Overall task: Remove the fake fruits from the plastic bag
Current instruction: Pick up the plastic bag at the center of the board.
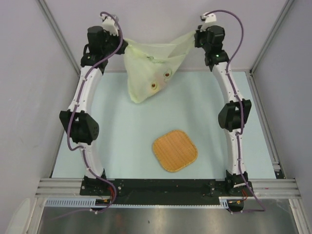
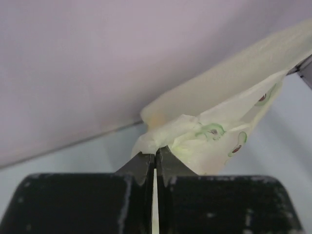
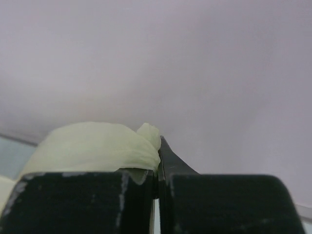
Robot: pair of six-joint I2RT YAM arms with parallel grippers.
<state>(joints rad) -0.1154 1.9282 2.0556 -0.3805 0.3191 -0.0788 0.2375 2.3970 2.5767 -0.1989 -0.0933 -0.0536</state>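
The pale yellowish plastic bag hangs stretched between my two grippers at the far end of the table, its lower end hanging above the table. My left gripper is shut on the bag's left corner, seen in the left wrist view with the bag bunched at the tips. My right gripper is shut on the bag's right corner, seen in the right wrist view with the bag beside the tips. No fake fruits show; only printed marks show on the bag.
A rounded square orange woven mat lies on the pale blue table at the near middle. Grey walls and metal frame rails enclose the table on the left, right and far sides.
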